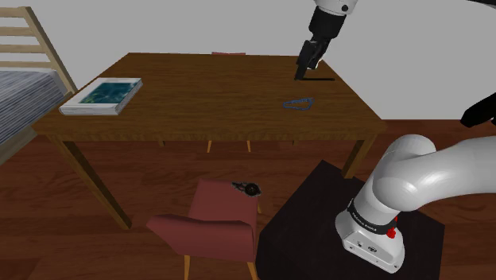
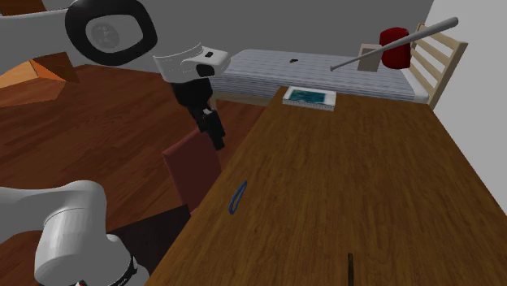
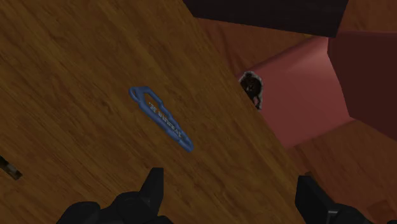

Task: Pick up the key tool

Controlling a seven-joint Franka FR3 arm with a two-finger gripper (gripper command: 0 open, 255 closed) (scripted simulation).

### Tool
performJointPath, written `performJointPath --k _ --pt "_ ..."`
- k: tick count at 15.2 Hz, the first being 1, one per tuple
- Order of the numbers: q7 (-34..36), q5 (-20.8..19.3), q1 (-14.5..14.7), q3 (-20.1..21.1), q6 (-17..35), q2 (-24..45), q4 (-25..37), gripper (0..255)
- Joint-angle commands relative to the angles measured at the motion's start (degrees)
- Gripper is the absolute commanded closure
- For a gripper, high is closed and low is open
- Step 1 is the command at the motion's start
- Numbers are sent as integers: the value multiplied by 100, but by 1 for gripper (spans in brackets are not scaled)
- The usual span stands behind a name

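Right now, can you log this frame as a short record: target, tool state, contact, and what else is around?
target: blue key clip, lying flat on the table
tool: open, above the table, clip ahead of its fingers
contact: none, clip not held
also on table: book, thin black stick
beside table: red chair with a small dark object on it

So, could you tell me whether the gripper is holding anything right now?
Nothing: the gripper is open, and the blue key tool lies on the table, untouched.
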Motion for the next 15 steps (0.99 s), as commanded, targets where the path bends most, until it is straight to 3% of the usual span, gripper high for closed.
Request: performJointPath --k 1,12,15 --pt "0 0 0 0 0 0 0 0" --pt "-3222 -717 573 -1512 1162 883 -905 0" --pt "-3277 -745 576 -1560 1340 919 -1057 0"
